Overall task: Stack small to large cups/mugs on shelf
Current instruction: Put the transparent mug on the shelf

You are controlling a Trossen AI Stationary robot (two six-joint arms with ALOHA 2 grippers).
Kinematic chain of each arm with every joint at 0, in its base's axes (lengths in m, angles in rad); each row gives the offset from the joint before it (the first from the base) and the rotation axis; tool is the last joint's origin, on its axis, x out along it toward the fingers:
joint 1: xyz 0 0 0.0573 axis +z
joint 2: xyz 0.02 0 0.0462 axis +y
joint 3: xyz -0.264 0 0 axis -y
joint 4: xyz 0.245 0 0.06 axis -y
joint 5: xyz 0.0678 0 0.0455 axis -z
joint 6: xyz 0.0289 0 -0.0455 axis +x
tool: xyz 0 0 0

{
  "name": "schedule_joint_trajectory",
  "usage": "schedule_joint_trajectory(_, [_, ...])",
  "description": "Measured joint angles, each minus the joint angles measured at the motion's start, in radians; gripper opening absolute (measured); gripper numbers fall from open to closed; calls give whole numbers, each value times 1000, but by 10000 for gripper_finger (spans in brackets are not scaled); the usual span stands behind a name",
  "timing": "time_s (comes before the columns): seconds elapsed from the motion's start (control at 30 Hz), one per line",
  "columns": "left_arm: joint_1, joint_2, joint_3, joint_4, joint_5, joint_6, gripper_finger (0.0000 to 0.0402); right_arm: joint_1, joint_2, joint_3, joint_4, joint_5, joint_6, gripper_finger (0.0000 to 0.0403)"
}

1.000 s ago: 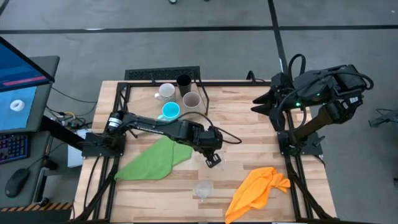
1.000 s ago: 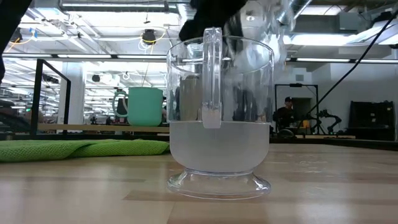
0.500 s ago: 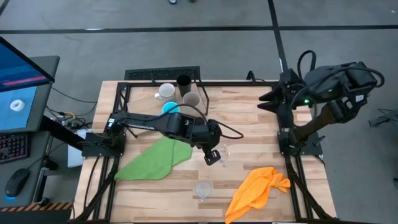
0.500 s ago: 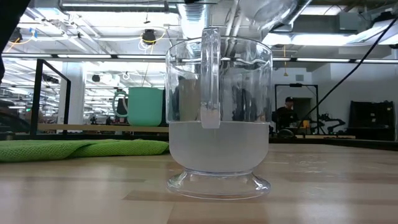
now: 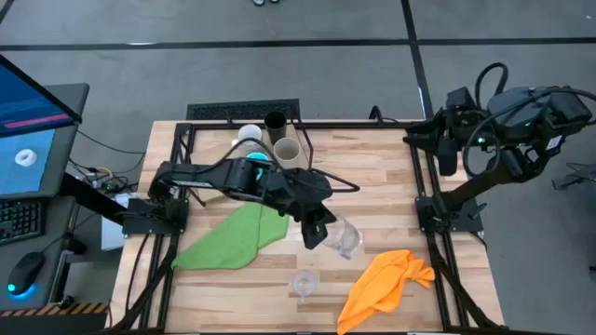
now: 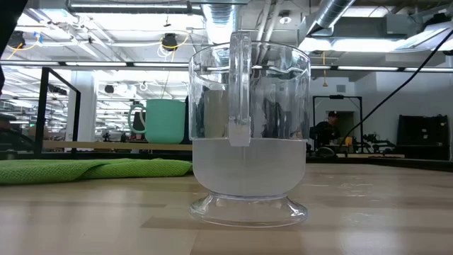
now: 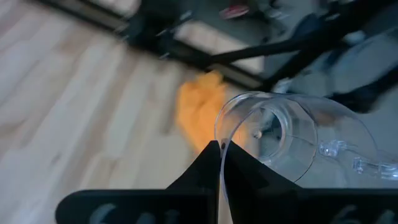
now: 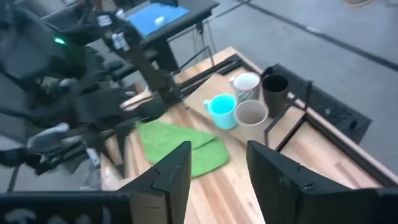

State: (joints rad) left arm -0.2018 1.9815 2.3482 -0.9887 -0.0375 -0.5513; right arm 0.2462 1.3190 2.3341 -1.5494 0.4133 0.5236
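Observation:
My left gripper [image 5: 318, 231] hovers above the table's middle, shut on a clear glass mug [image 5: 345, 238] that lies tilted in the air. A second clear glass [image 5: 304, 282] stands by its foot near the near edge and fills the low view [image 6: 248, 134]. On the shelf [image 5: 209, 149] at the far left stand the white mug [image 5: 249, 136], the black cup [image 5: 276, 121], the grey-beige cup [image 5: 287, 151] and the blue mug [image 5: 257, 160], which is partly under my left arm. My right gripper [image 8: 217, 168] is open and raised over the right edge. My left gripper holds the clear glass mug by its rim [image 7: 221, 138], with the glass wall running between the two fingers, one inside and one outside. The mug is lifted clear of the table and tipped on its side, its handle [image 7: 354, 163] on the far side from the fingers.
A green cloth [image 5: 233, 237] lies left of the held mug and an orange cloth [image 5: 386, 279] at the near right. The black shelf frame [image 5: 305, 140] stands beside the grey-beige cup. Bare wood stretches between the shelf and the right arm's base [image 5: 447, 214].
My left gripper has risen with the glass mug, leaving the top of the low view, and has shifted slightly toward the right edge. The mug now lies more tipped over. My right arm has drawn back toward the table's right edge.

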Motion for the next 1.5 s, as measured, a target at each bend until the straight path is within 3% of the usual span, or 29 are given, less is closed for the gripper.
schedule_joint_trajectory(0.37, [-47,-128,0,192,123,67,1,0,-18,0,-18,42,0,175])
schedule_joint_trajectory(0.77, [-161,-283,0,361,446,300,1,0,-11,0,-16,42,0,175])
schedule_joint_trajectory(1.07, [-263,-354,0,487,454,456,2,0,4,0,-16,41,0,175])
schedule_joint_trajectory(1.27, [-319,-370,0,583,531,532,2,0,19,0,-14,41,0,175])
schedule_joint_trajectory(1.5, [-354,-368,0,728,484,614,2,0,29,0,-14,41,-9,175])
